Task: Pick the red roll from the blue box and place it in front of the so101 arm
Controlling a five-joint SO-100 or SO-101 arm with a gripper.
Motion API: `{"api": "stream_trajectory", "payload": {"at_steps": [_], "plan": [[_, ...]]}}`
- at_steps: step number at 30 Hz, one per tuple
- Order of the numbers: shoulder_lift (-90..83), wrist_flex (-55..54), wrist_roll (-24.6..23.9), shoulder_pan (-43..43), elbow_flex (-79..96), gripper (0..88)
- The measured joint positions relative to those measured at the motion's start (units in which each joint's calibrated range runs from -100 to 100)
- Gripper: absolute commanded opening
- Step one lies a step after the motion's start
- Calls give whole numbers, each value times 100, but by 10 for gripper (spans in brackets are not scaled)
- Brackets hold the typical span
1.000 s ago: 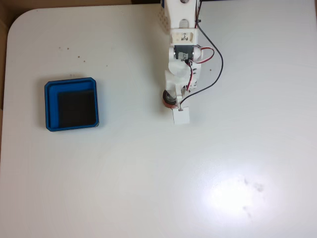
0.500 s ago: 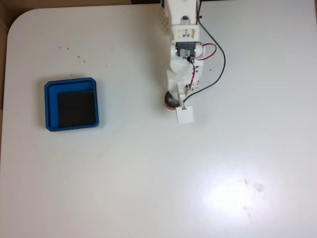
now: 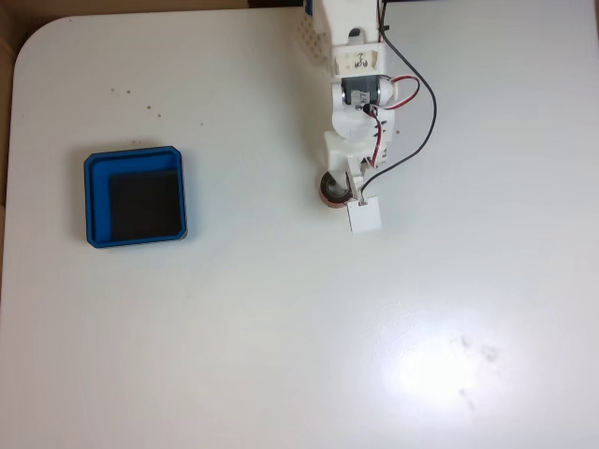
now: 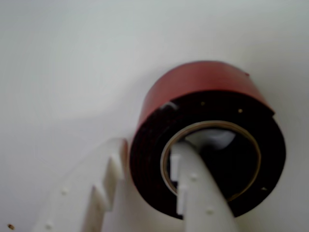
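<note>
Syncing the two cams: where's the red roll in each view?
Fixed view: the red roll lies on the white table, upper middle, below the arm and right of the blue box, which is empty.
Wrist view: the roll sits centre-right, large and close; one gripper finger passes through its core, the other is outside its left wall.
Shared landmark: the white gripper finger at the roll.
</note>
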Motion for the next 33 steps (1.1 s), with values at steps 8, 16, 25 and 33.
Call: {"api": "stream_trajectory", "payload": {"at_steps": [8, 16, 25, 33], "plan": [[-508, 0, 0, -10, 0, 61], [-1516, 0, 0, -10, 0, 60], [-3768, 0, 0, -10, 574, 61], [-5588, 0, 0, -10, 2090, 95]]}}
